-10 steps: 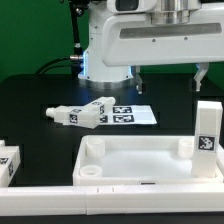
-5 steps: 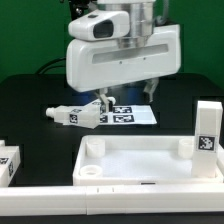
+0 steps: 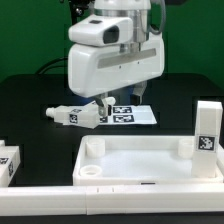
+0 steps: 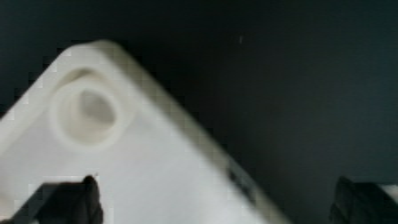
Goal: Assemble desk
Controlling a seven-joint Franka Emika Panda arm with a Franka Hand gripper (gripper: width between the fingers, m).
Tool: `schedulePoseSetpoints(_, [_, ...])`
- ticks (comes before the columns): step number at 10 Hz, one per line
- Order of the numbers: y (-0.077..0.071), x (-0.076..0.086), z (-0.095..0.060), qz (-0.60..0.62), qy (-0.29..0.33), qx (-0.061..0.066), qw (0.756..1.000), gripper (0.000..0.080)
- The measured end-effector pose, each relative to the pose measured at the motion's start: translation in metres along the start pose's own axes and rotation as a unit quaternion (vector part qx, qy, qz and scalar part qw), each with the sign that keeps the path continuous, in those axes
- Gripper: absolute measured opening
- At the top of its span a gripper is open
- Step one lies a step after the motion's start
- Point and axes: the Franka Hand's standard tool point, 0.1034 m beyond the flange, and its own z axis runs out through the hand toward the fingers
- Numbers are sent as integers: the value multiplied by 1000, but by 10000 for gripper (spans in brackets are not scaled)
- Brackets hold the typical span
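We saw the claw (image 3: pixel 122 99) hang released, its fingers spread and empty, just over the lying legs (image 3: pixel 82 113) and the marker board (image 3: pixel 134 114). The tabletop (image 3: pixel 140 160) lay on the black bench (image 3: pixel 30 100), nearer the camera, with an upright leg (image 3: pixel 205 133) at the exterior view's right. Only the wrist view showed us a round corner socket (image 4: pixel 86 110) close up.

**Marker board (image 3: pixel 140 115) and border rail (image 3: pixel 40 202) on black worktop (image 3: pixel 30 110)**
The tagged marker board lies flat mid-worktop. The long white border rail runs along the near edge, with a green backdrop (image 3: pixel 25 35) beyond the far edge.
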Motion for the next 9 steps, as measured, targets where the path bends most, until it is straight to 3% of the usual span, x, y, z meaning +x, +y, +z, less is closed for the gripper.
schedulePoseSetpoints(1, [-19,-7,10,-30,-20,0,999,649])
schedulePoseSetpoints(2, [-21,-13,13,-62,-16,-5,998,649])
schedulePoseSetpoints(5, [-25,-13,16,-36,-23,-2,999,649])
schedulePoseSetpoints(6, [-33,-15,22,-26,-39,1,999,649])
schedulePoseSetpoints(7, [-44,-21,28,-24,-76,9,997,649])
schedulePoseSetpoints(8, [-49,-25,28,-13,-103,9,995,649])
schedulePoseSetpoints(9, [-57,-24,27,-3,-143,1,990,649])
